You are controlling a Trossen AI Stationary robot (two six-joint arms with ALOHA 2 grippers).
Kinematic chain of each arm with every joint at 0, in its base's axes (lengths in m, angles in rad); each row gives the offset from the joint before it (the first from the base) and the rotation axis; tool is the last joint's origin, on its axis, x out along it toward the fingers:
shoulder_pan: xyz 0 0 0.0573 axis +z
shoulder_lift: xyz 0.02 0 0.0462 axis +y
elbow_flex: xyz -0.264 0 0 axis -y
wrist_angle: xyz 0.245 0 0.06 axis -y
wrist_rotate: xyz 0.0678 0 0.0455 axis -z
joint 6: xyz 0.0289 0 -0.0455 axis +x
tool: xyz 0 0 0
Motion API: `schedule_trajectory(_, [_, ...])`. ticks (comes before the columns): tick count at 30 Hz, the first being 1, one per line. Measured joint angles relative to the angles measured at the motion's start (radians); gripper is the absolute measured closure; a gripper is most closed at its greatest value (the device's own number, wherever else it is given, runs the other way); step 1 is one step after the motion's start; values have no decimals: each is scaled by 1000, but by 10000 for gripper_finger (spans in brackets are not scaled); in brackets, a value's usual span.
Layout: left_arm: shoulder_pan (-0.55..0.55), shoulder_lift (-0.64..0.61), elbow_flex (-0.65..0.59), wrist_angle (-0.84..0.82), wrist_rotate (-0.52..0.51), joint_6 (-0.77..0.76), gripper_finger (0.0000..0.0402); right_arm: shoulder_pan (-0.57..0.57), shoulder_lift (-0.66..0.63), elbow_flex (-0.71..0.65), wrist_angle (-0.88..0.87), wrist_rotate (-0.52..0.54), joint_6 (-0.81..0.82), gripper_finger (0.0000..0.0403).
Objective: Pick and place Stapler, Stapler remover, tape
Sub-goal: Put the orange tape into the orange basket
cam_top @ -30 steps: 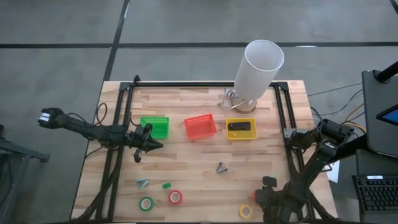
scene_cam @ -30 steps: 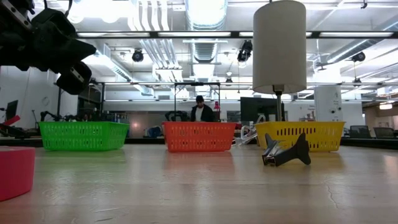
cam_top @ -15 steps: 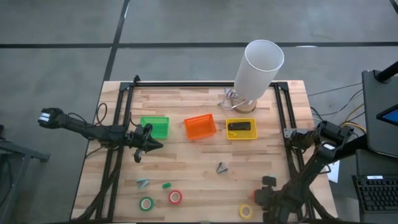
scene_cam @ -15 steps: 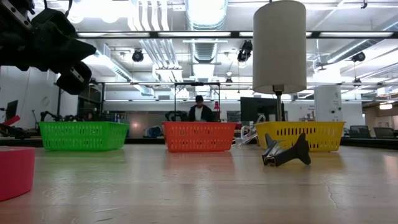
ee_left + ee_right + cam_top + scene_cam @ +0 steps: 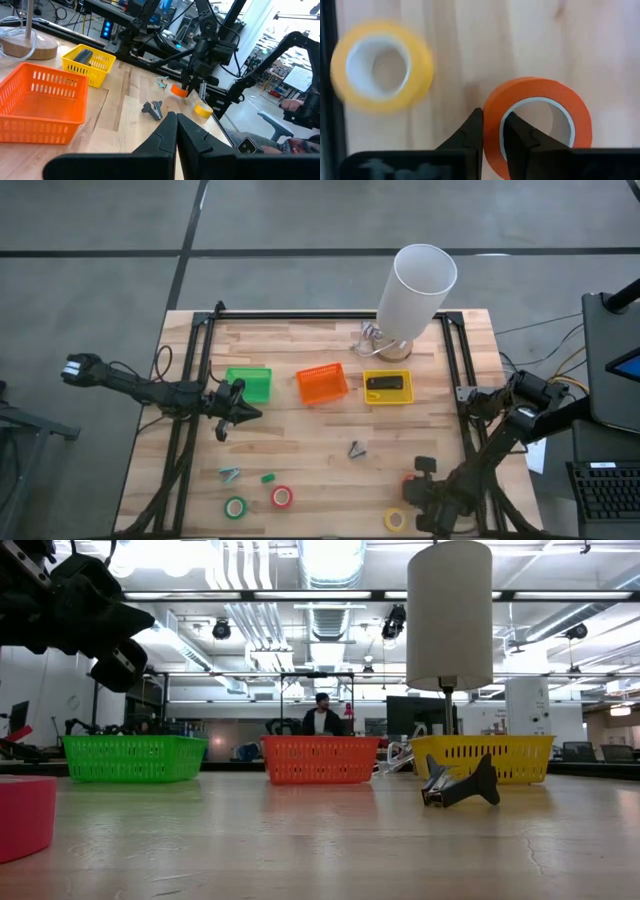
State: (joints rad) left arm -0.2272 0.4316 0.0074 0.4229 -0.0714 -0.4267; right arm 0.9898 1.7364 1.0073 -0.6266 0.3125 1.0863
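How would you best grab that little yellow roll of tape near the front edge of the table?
The yellow tape lies flat on the table with its open centre facing up. I would come straight down and pinch its rim wall, one finger inside the hole and one outside, much as the right gripper grips the orange tape beside it.

Both arms are dark, near-black jointed tubes with thin black cables looping along them; the left arm (image 5: 150,392), at the picture's left edge in the high view, carries a small white block at its outer end. The right arm (image 5: 500,445), at lower right, is built of chunkier rounded joints. Each gripper's fingers (image 5: 162,135) are matte black tapering wedges.
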Motion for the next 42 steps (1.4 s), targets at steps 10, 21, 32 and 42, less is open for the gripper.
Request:
schedule_trajectory(10, [0,0,0,-6,0,0,392,-205,-78,0,23,113,-305,346])
schedule_trajectory(21, [0,0,0,-14,0,0,392,-541,-132,0,231,-21,-749,348])
schedule_trajectory(32, [0,0,0,-14,0,0,392,-886,-100,55,326,-242,-935,348])
schedule_trajectory(42, [0,0,0,-15,0,0,392,-1047,9,217,238,-257,-992,348])
